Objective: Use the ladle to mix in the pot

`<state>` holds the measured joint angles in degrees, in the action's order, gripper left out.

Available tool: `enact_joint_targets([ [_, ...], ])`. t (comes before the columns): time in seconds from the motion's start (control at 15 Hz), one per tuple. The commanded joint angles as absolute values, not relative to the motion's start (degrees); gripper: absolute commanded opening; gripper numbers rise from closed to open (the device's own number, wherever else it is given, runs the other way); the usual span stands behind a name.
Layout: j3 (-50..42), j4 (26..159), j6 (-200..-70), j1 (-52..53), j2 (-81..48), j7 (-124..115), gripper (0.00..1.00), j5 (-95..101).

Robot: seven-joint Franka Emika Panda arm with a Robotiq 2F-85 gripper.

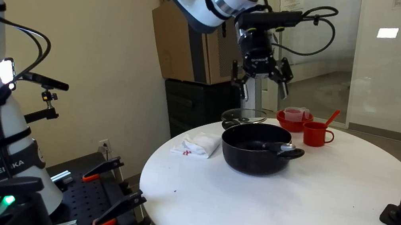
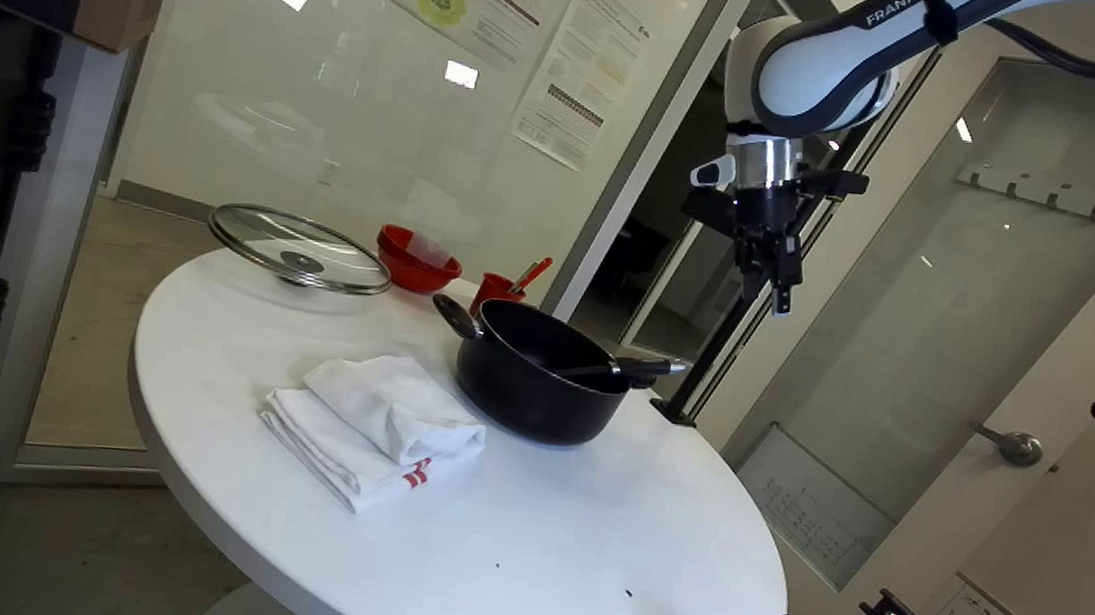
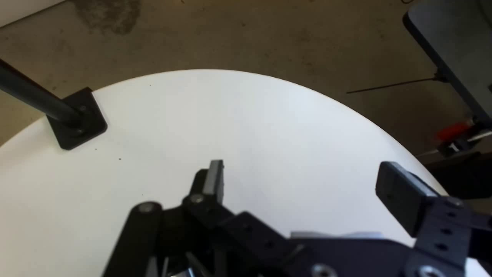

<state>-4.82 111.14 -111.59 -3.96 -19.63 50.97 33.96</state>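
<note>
Where my black two-fingered claw (image 1: pixel 265 92) hung, its jaws stood spread wide with nothing between them that I could see. Well below it, and off to one side in an exterior view, the slim, dark, silver-ended ladle (image 2: pixel 644 367) leaned in the wide, round black pot (image 2: pixel 538 405), its scoop hidden from me. The ladle's long axis rose out of the pot, crossed the rim and ran towards the claw's side, just above the pot's short black side handle (image 1: pixel 293 154). The spread of the jaws looked roughly crosswise to that axis. I judged I needed to go down and across to the ladle's free end, perhaps turning slightly, without pinching the side handle.
</note>
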Motion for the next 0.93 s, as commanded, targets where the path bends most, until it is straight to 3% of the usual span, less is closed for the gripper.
enact_joint_targets([
  [0.0,-5.1,106.0,-111.4,-4.7,-24.5,51.8,1.0,39.2],
  [0.47,-4.2,102.7,-116.8,-5.2,-30.2,52.6,1.0,50.5],
  [0.87,-2.7,103.5,-121.4,-7.5,-31.4,55.4,1.0,47.9],
])
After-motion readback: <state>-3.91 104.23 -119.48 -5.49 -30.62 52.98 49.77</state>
